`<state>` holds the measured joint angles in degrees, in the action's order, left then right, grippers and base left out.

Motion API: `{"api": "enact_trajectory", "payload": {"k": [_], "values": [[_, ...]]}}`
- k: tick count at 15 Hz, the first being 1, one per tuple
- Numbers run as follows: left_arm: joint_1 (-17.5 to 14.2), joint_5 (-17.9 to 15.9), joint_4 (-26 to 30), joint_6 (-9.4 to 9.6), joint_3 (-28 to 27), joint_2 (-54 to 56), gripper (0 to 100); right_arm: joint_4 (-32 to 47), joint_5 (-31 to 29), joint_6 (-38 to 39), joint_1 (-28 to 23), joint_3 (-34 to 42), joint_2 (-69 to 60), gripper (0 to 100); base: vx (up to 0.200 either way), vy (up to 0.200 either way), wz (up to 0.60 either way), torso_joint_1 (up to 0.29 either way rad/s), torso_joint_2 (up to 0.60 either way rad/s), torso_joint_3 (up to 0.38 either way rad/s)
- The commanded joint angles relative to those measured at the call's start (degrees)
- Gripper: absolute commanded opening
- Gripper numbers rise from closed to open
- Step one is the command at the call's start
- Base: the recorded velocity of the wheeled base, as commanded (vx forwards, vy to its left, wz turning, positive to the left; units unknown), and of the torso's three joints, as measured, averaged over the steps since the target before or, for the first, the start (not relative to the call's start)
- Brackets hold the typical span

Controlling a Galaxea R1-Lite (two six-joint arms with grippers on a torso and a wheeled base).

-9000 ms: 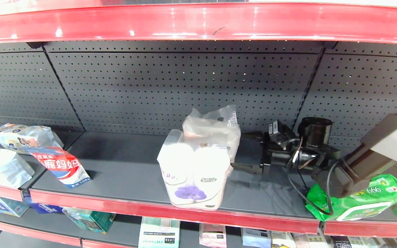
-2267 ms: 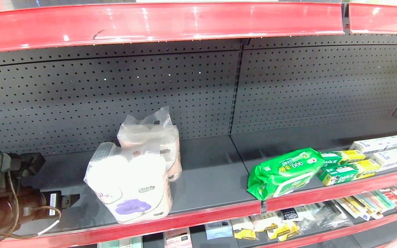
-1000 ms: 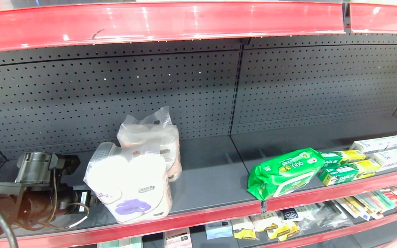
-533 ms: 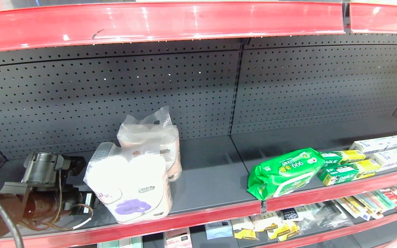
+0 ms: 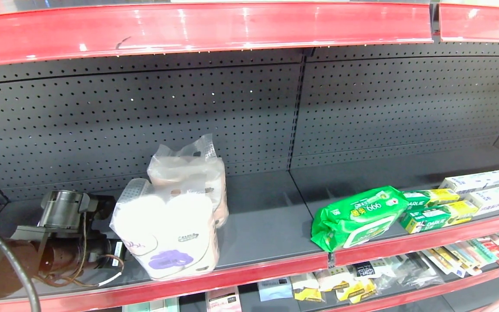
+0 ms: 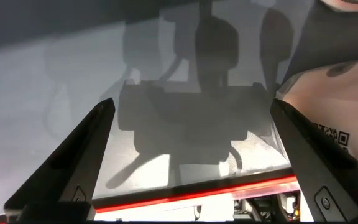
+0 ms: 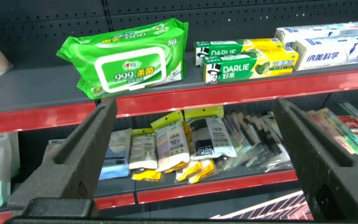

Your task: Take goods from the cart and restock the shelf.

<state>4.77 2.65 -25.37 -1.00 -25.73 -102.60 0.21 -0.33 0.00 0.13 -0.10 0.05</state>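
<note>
Two packs of toilet rolls stand on the grey shelf [image 5: 267, 225]: a front pack [image 5: 167, 234] with a purple mark near the red edge, and a rear pack [image 5: 189, 173] behind it. My left gripper [image 5: 117, 245] lies low on the shelf, right at the front pack's left side. In the left wrist view the left gripper [image 6: 191, 109] is open over bare shelf, and the front pack [image 6: 334, 106] shows beside one finger [image 6: 303, 149]. My right gripper [image 7: 196, 106] is open and holds nothing, out in front of the shelves.
A green wipes pack [image 5: 358, 216] lies at the shelf's front edge, with green toothpaste boxes [image 5: 431, 208] and white boxes [image 5: 483, 186] to its right. Small hanging goods [image 7: 185, 143] fill the shelf below. A red-edged shelf [image 5: 215, 26] overhangs the work area.
My left gripper has slid right along the shelf up to the front pack, which has shifted slightly right. Since the oldest frame the head view has swung right.
</note>
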Motion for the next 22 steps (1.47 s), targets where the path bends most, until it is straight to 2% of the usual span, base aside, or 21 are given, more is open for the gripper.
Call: {"api": "enact_trajectory", "payload": {"k": [1,22], "values": [[0.77,-0.45,0.06,-0.14,0.07,-0.24,100,0.06,-0.02,0.0,-0.05,0.01,0.04,100,0.0,0.0,0.0,0.0,0.0,0.0],[1.91,-0.62,0.06,-0.67,0.25,-0.59,100,-0.03,-0.02,0.0,0.04,0.1,0.13,100,0.0,0.0,0.0,0.0,0.0,0.0]]}}
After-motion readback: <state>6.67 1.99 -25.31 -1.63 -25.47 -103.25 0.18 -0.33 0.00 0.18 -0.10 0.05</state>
